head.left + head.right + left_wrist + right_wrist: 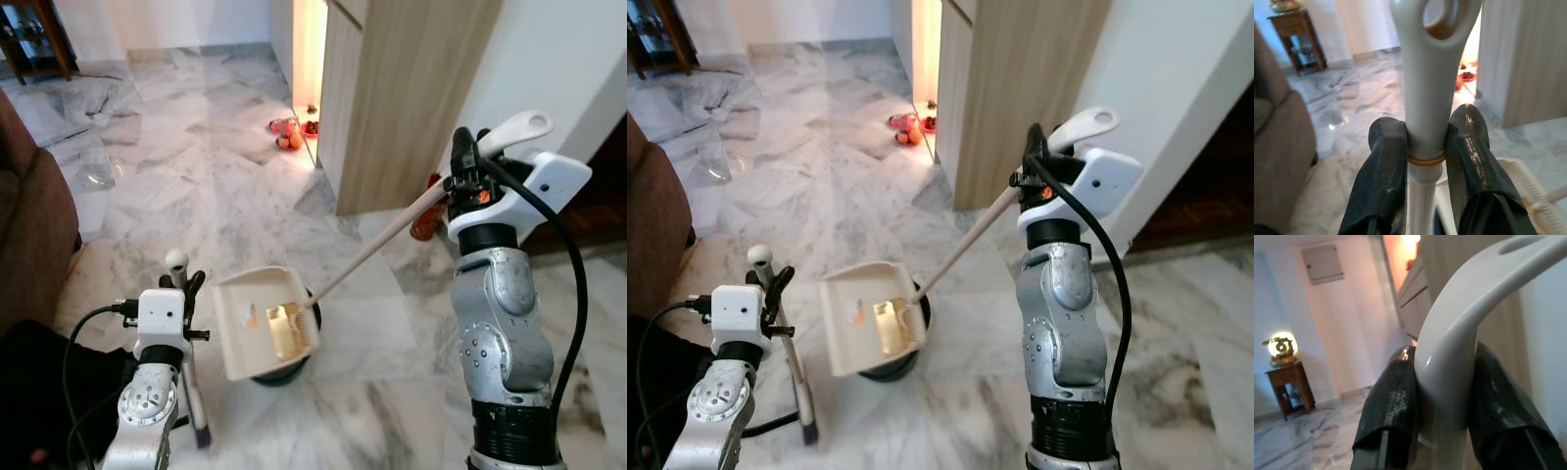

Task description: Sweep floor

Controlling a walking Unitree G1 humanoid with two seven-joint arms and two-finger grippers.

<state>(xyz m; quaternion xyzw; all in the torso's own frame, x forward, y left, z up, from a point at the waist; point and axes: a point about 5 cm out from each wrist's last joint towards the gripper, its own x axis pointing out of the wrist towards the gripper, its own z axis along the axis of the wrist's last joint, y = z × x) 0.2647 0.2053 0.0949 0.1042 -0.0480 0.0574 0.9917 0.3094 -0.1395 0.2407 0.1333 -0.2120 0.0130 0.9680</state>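
Underfoot you've got a grey-veined white marble floor (196,186), glossy, running back past a wood-grain cabinet (402,98) with warm light glowing at its base and a few small red and orange items (289,132) on the floor there, too small to identify. A brown sofa edge (34,235) sits on your left, and a dark wooden side table (1298,39) stands at the far wall. Your right hand (465,181) is pinched on the white curved grip of the dustpan handle (382,240), whose long axis slants from upper right down and left to the cream dustpan (260,318), which is held up off the floor front-centre, over a dark round object (284,370) that's mostly hidden. Something yellowish lies in the pan; can't tell what. Your left hand (181,284) is clamped on the broom handle (1425,107), fingers (1383,171) pressed to both sides, with the handle near upright, its looped top pointing up and its shaft running down to a dark, blurred lower end (201,431).
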